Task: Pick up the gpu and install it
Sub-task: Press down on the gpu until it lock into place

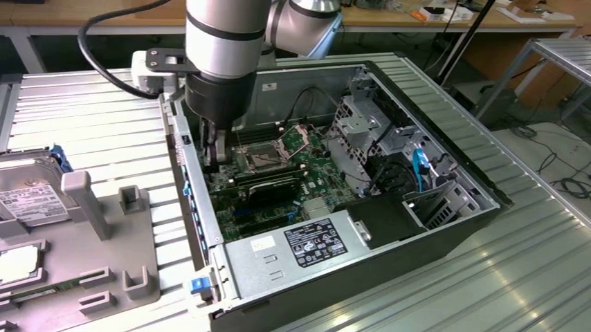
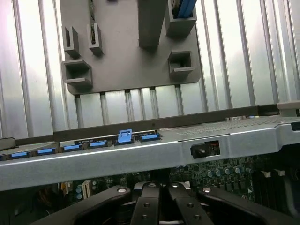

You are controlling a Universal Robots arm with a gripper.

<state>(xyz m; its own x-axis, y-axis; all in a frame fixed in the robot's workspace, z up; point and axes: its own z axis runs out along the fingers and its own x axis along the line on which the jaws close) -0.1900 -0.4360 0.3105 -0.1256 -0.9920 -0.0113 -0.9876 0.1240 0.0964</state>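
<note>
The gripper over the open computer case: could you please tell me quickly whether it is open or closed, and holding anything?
Gripper: closed, down inside the open computer case above the motherboard; it holds nothing.

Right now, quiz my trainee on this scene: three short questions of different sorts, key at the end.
1. True or false: the gripper is down inside the open computer case, fingers shut.
2. Which lies on the grey tray at the exterior view's left? A) hard drive B) keyboard C) fan
3. Fill in: the graphics card sits on the ____ motherboard, just by the gripper.

Key: 1 true; 2 A; 3 green
</note>
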